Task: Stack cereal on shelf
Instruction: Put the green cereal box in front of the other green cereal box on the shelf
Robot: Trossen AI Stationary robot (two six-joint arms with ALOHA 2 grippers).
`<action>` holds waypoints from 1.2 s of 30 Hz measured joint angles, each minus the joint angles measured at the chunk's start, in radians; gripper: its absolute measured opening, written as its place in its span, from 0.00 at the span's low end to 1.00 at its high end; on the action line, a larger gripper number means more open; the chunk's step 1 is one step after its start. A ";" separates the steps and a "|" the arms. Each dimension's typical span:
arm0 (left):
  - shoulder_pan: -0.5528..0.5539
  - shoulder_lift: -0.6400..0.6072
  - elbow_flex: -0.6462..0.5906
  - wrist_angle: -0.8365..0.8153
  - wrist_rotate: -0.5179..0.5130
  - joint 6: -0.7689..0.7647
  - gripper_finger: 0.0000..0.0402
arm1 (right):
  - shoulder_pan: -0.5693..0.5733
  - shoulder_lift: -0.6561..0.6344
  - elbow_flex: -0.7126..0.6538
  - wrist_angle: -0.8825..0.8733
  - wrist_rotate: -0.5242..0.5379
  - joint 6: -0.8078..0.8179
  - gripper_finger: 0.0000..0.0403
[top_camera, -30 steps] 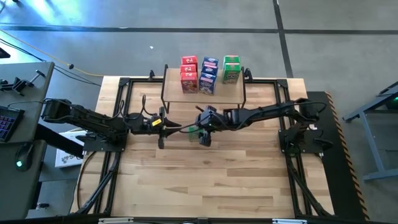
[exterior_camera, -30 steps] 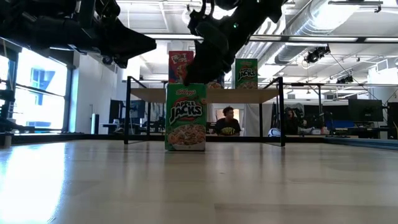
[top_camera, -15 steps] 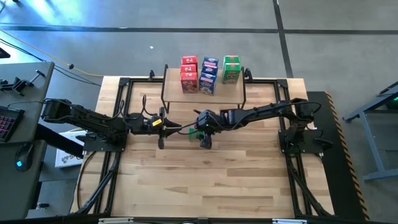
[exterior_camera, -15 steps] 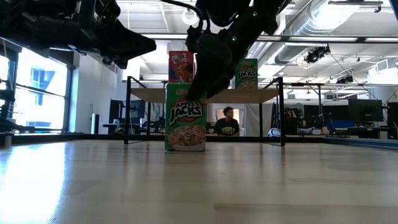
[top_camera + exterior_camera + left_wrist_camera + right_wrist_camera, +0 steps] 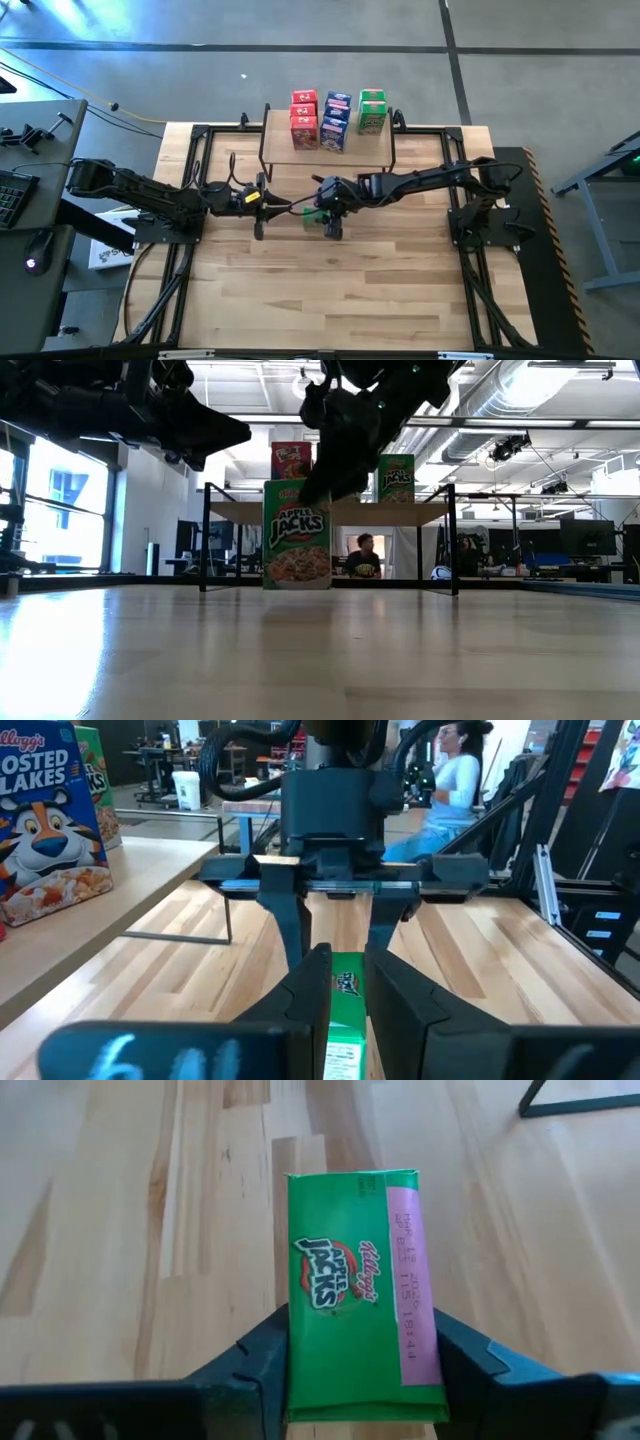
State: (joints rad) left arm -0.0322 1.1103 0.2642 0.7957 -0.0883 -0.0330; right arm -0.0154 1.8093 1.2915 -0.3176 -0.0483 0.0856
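Just above the table in front of the shelf (image 5: 330,158) is a green Apple Jacks cereal box (image 5: 297,535), upright, with my right gripper (image 5: 322,217) shut on its top end. In the low view the box hangs just above the tabletop. The shelf's wooden top board carries red cereal boxes (image 5: 304,118), blue ones (image 5: 336,120) and green ones (image 5: 372,112), standing in rows. My left gripper (image 5: 260,203) waits level, just left of the held box, touching nothing. My right gripper pinches the green box near its top end, one finger (image 5: 255,1365) on each broad face (image 5: 296,1350). The fingers slant down from the table's right side and lie along the box's top edge. The box stays upright, just clear of the table.
Black frame rails (image 5: 190,200) run along the table's left and right sides. The shelf's thin black legs (image 5: 206,540) stand farther back, to the left and right of the held box. People sit in the room beyond the table (image 5: 367,555). A keyboard (image 5: 10,195) lies off the table's left side.
My right gripper has tipped down over the green box's top and taken hold of it. The box, which stood on the table, has risen a little and hangs just clear of it, still upright.
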 joint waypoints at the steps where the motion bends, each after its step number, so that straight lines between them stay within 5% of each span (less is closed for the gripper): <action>1: 0.000 0.000 0.000 -0.002 0.000 0.000 0.13 | 0.000 -0.002 0.000 -0.003 -0.011 0.000 0.38; 12: 0.000 0.000 0.000 -0.014 0.008 0.000 0.13 | 0.039 -0.192 0.000 -0.122 -0.040 -0.011 0.38; 25: 0.000 0.000 -0.001 -0.012 0.023 0.000 0.13 | 0.029 -0.574 0.000 -0.492 0.199 -0.047 0.38; 36: 0.000 0.000 -0.001 -0.012 0.024 -0.008 0.13 | -0.130 -0.599 0.000 -0.514 0.147 -0.171 0.38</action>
State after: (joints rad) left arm -0.0322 1.1103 0.2630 0.7841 -0.0647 -0.0414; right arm -0.1454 1.2104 1.2911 -0.8311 0.0983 -0.0853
